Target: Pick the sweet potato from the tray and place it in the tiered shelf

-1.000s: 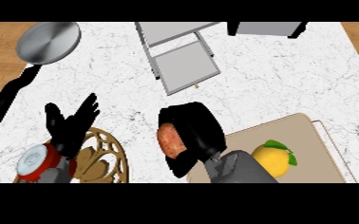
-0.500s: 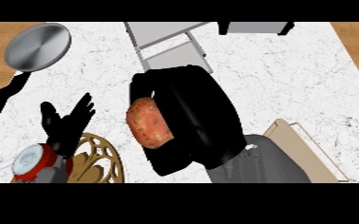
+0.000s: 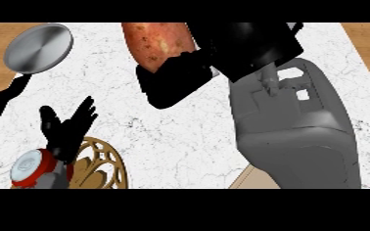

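Transport step: right hand (image 3: 217, 54) grips the mottled orange-brown sweet potato (image 3: 159, 44) right of the round grey pan (image 3: 37, 48); next, locate the shelf.

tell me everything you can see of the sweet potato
The sweet potato is a long, orange-brown root with pale patches and dark speckles on rough-looking skin. It stands roughly on end near the view's top, its upper end cut off by the view's edge. The right hand curls round its lower right side, hiding its lower end. It is held above the white marbled counter.
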